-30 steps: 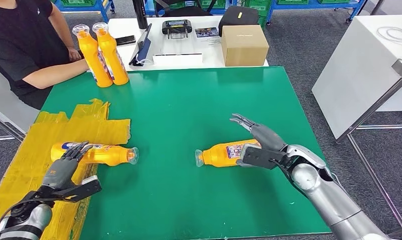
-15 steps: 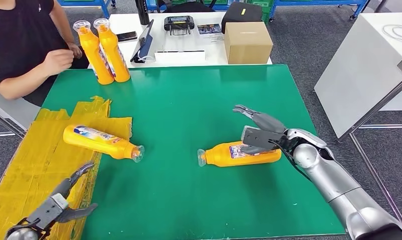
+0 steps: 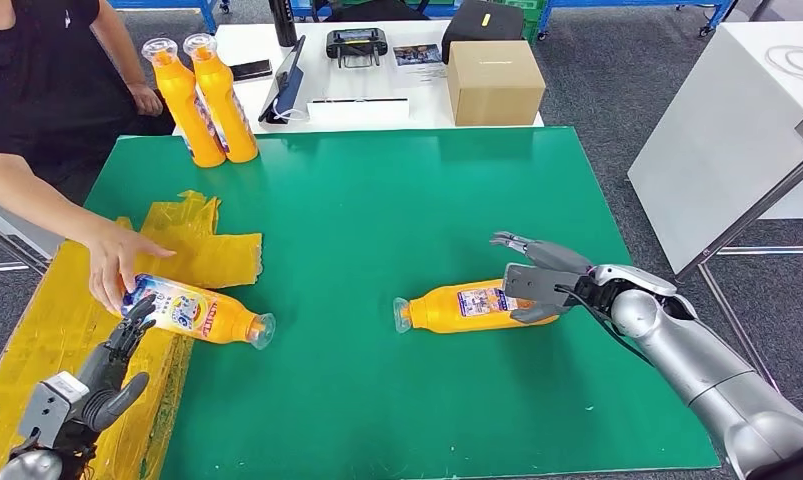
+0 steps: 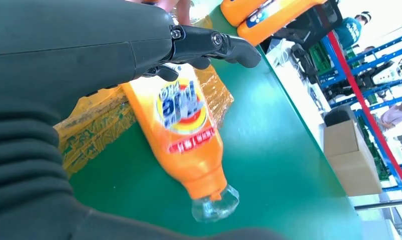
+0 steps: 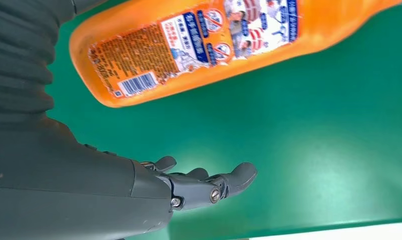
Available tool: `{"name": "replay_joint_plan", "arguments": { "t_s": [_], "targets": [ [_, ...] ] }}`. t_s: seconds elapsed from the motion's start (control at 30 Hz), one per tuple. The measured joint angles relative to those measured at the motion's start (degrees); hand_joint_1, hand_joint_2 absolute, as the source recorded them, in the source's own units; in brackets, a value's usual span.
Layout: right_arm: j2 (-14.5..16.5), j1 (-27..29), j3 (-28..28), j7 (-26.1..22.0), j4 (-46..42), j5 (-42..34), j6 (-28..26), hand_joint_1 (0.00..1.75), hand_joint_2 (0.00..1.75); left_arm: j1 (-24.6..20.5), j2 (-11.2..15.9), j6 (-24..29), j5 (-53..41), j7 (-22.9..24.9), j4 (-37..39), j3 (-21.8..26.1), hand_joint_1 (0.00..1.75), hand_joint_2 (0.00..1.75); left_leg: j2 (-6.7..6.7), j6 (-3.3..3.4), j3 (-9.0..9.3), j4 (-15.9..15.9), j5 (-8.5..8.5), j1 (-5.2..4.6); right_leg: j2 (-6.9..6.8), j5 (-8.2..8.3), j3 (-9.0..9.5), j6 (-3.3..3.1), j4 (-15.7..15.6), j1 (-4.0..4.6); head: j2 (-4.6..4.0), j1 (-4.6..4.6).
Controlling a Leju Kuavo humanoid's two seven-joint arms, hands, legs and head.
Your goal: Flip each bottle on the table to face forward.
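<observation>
Our right hand [image 3: 537,281] hovers fingers apart above the base of the right orange bottle [image 3: 472,306], whose barcode side faces up. We should roll it until its front label shows. Our left hand [image 3: 105,372] hangs apart, holding nothing, near the left orange bottle [image 3: 199,313], which a person's hand [image 3: 115,265] touches.

Glossy orange plastic bottles [image 3: 474,306] lie on a smooth green mat [image 3: 377,220].

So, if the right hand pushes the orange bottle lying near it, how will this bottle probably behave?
The orange bottle lies on its side and looks rounded, so it will probably roll or pivot rather than slide straight. Its glossy body may slip under the right hand. It keeps its shape, so it is likely stiff plastic.
</observation>
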Motion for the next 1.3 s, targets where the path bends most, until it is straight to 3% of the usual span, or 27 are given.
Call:
{"name": "replay_joint_plan", "arguments": {
  "t_s": [0.6, 0.77, 1.03, 1.3],
  "targets": [
    [-4.9, -3.6, 7.1, 3.1, 1.7, -1.1, 4.0, 0.0, 1.75, -2.9, -2.5, -2.2, 2.1, 0.0, 0.0, 1.7, 0.0, 0.0, -0.01, 0.0, -0.04, 0.0, 0.0, -0.01, -0.02, 0.01, -0.02, 0.01, 0.0, -0.02, 0.0, -0.01],
    [-3.3, -4.2, 11.2, 2.5, 6.3, 1.1, 3.2, 0.0, 1.75, -4.5, -3.1, -2.0, 2.2, 0.0, 0.9, 1.4, 0.0, 0.0, -0.01, 0.0, -0.05, 0.0, 0.0, 0.0, -0.03, 0.01, -0.02, 0.01, 0.0, 0.01, 0.0, -0.01],
    [2.4, -4.9, 15.8, 0.9, 15.6, 3.3, 0.2, 0.0, 1.75, -6.6, -3.9, -1.9, 2.6, 0.0, 2.6, 0.9, 0.0, 0.0, 0.03, 0.0, 0.01, 0.0, 0.0, 0.04, -0.01, 0.0, 0.0, 0.0, 0.0, 0.02, 0.0, -0.01],
    [4.3, -5.9, 17.1, 0.2, 19.3, 3.4, -0.1, 0.0, 1.75, -7.1, -4.2, -1.9, 2.7, 0.0, 3.7, 0.6, 0.0, 0.0, 0.2, 0.0, 0.14, 0.0, 0.0, 0.04, 0.13, 0.02, 0.07, 0.01, 0.0, 0.01, 0.0, 0.01]
  ]
}}
